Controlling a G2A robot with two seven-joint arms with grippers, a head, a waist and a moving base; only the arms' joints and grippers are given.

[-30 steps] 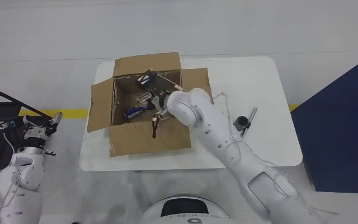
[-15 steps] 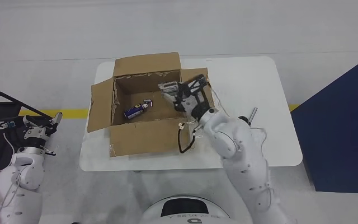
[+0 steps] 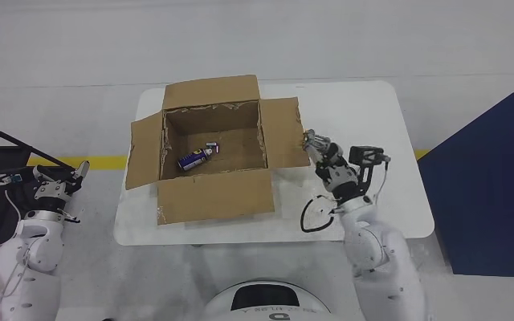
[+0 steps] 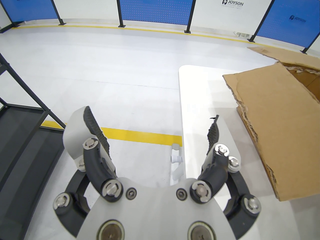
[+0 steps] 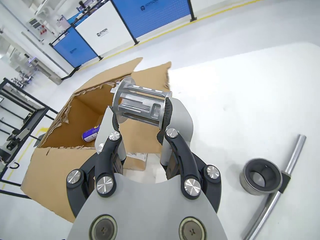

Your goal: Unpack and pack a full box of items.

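Note:
An open cardboard box (image 3: 213, 197) stands on the white table (image 3: 361, 108), and a blue spray can (image 3: 195, 159) lies on its floor. Just right of the box's right flap, my right gripper (image 3: 316, 148) hovers above the table. It is shut on a silver slotted metal cylinder (image 5: 141, 103), held by its two ends, with the box (image 5: 50, 176) and can (image 5: 91, 133) behind it. My left gripper (image 4: 152, 123) is open with nothing in it, off the table's left edge over the floor, facing the box's outer flap (image 4: 275, 126).
A black ring in a metal sleeve (image 5: 261, 176), clamped to a straight steel rod (image 5: 292, 156), lies on the table to the right of the held cylinder. A black metal rack (image 4: 22, 131) stands on the floor beside the left gripper.
The right arm has lifted the metal cylinder out of the box and swung it right, past the box's right flap, over the table. The left arm has kept still.

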